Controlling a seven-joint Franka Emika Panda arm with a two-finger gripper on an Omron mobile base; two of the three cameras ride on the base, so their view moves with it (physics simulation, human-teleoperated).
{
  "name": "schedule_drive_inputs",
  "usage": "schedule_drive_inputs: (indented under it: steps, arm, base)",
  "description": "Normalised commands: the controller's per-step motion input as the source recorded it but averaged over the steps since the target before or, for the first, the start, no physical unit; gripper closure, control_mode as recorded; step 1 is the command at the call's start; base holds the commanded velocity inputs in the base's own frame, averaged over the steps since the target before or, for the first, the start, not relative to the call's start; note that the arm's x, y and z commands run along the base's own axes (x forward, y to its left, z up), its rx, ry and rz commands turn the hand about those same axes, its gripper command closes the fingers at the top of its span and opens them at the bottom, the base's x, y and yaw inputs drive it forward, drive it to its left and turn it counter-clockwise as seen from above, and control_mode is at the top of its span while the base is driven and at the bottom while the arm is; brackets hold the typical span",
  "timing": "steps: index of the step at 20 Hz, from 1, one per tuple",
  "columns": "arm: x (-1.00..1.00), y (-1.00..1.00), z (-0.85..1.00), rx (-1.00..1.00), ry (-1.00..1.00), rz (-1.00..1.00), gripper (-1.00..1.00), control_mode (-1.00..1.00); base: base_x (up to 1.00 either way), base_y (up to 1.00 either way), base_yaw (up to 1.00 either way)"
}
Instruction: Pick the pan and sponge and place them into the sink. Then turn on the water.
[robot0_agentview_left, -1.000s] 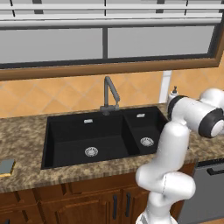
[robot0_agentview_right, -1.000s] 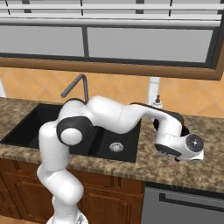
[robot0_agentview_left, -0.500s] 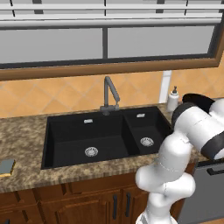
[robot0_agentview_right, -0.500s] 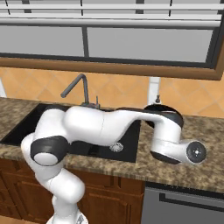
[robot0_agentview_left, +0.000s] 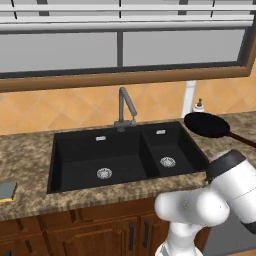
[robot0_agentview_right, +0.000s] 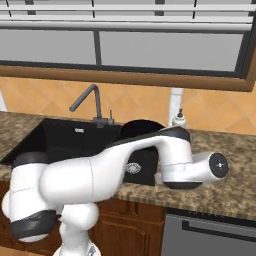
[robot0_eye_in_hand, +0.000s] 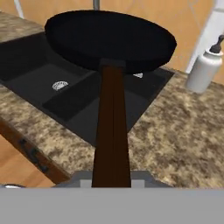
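The black pan (robot0_eye_in_hand: 109, 39) hangs level in the air over the right end of the sink (robot0_eye_in_hand: 30, 65). Its brown handle (robot0_eye_in_hand: 111, 131) runs straight back into my gripper (robot0_eye_in_hand: 111, 179), which is shut on it; the fingertips show on either side of the handle. From the left base view the pan (robot0_agentview_left: 207, 125) floats just right of the narrower basin (robot0_agentview_left: 167, 150). In the right base view my arm covers most of the pan (robot0_agentview_right: 142, 129). The sponge (robot0_agentview_left: 7, 191) lies flat on the counter far to the left of the sink (robot0_agentview_left: 100, 155).
A faucet (robot0_agentview_left: 125, 107) stands behind the divider between the basins. A white soap dispenser (robot0_agentview_left: 199, 106) sits at the back wall behind the pan, also close on the right in the hand view (robot0_eye_in_hand: 204, 70). Granite counter (robot0_agentview_right: 220, 190) stretches right of the sink.
My arm has swung round with the pan, lifting it off the right counter and carrying it left toward the sink. The grip has stayed shut.
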Motion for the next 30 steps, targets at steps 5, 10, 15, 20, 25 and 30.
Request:
schedule_drive_inputs:
  steps: [5,10,15,20,25,30]
  arm:
    - [-0.03,1.0,0.01,-0.04,0.16,0.32,1.0,-1.0]
    - [0.01,1.0,0.01,0.0,0.15,0.24,1.0,-1.0]
    - [0.02,1.0,0.0,0.0,0.1,0.2,1.0,-1.0]
    - [0.2,1.0,0.0,-0.03,0.14,0.1,1.0,-1.0]
    - [0.46,1.0,0.0,-0.02,0.12,0.0,1.0,-1.0]
    - [0.59,0.89,0.0,-0.02,0.08,0.0,1.0,-1.0]
  base:
    - [0.0,0.0,0.0]
    - [0.0,0.0,0.0]
    - [0.0,0.0,0.0]
    - [0.0,0.0,0.0]
    - [0.0,0.0,0.0]
    - [0.0,0.0,0.0]
